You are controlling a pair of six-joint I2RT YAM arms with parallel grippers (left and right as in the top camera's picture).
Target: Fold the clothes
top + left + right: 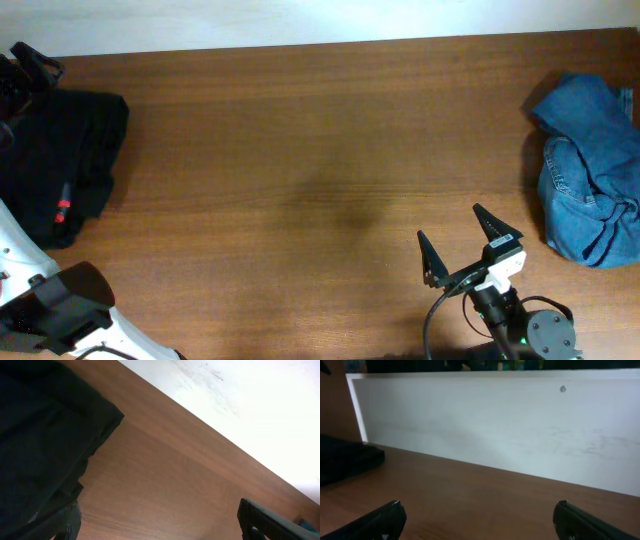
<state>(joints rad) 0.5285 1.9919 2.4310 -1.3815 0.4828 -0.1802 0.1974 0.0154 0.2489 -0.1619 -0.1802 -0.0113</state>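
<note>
The clothes, black trousers [75, 150], lie in a compact heap at the table's left edge, with a small red mark [62, 210] near the front. My left gripper [22, 80] hovers at the heap's far left corner, partly cut off by the frame. In the left wrist view the trousers [40, 445] fill the left side, and the left gripper [160, 532] is open with only bare wood between its fingers. My right gripper [450, 224] stands open over bare table at the front right, far from the trousers. In the right wrist view the trousers [345, 460] show at far left, and the right gripper [480, 520] holds nothing.
A crumpled blue denim garment [590, 170] lies at the table's right edge. A white wall [495, 425] runs along the table's far edge. Brown wooden tabletop [320, 150] spans the space between the two garments.
</note>
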